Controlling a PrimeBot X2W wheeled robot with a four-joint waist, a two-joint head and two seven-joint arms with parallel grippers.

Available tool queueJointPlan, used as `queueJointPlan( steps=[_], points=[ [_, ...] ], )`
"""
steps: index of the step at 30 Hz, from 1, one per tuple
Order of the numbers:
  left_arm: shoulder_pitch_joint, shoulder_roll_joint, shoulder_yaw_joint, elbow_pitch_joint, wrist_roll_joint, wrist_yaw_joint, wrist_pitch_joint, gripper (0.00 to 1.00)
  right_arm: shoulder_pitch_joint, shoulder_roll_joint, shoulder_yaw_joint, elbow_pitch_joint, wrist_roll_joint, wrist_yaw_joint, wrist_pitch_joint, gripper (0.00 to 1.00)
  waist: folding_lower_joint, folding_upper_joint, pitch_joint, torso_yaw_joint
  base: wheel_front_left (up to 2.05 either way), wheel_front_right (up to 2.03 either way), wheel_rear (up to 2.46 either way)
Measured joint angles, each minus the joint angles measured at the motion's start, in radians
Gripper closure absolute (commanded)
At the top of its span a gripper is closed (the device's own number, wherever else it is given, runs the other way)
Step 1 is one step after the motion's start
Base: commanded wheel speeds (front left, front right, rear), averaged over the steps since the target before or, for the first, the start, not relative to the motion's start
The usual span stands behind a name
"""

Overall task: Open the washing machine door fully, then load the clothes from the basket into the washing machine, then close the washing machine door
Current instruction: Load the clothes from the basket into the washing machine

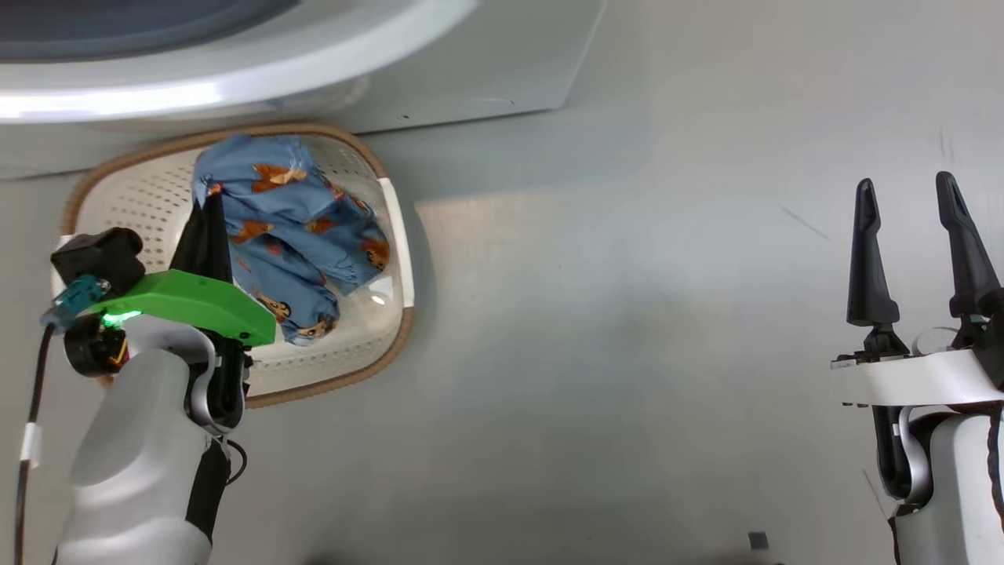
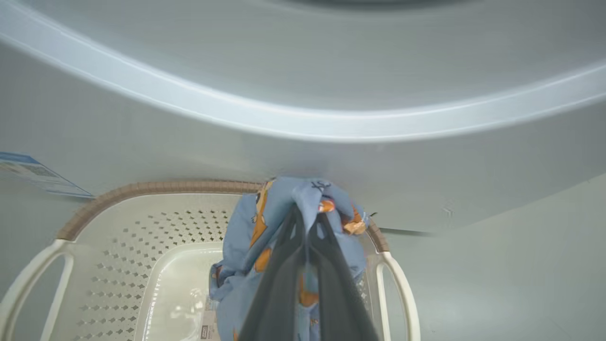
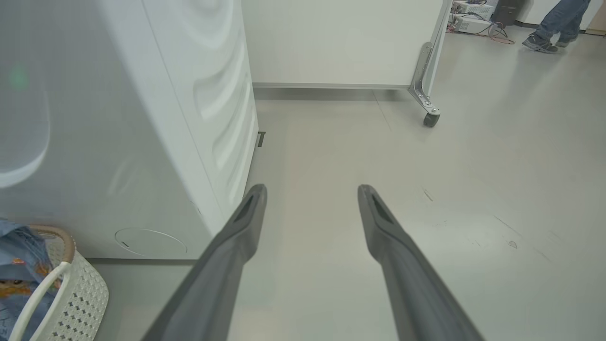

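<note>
A lab or test hall, not a home: the big white washing machine (image 3: 218,94) stands on bare pale grey floor (image 3: 473,189), a white castor-wheeled partition panel (image 3: 341,42) beyond it, tangled cables (image 3: 497,37) and equipment boxes (image 3: 467,21) far right.

Left arm (image 1: 133,439) is covering the near corner of the basket (image 1: 406,329), the washing machine (image 1: 502,63) is getting chopped by the top edge, a person (image 3: 551,26) is getting cropped at the legs, and the blue label (image 2: 33,173) print is coming out too tiny to read.
</note>
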Motion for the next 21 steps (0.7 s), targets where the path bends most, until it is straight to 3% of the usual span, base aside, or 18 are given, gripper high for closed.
queueJointPlan(
  steps=[11, 21],
  points=[
    [0.172, -0.035, 0.065, -0.251, 0.073, 0.0, 0.0, 1.0, 0.027, -0.03, -0.011, 0.049, 0.001, 0.016, 0.0, 0.0, 0.0, 0.0, -0.154, 0.089, 0.0, 0.0, 0.0],
    [0.33, -0.023, 0.116, -0.425, 0.173, 0.0, 0.0, 1.0, 0.077, -0.028, 0.017, 0.08, 0.007, 0.018, 0.0, 0.0, 0.0, 0.0, -0.305, 0.145, 0.0, 0.0, 0.0]
  ],
)
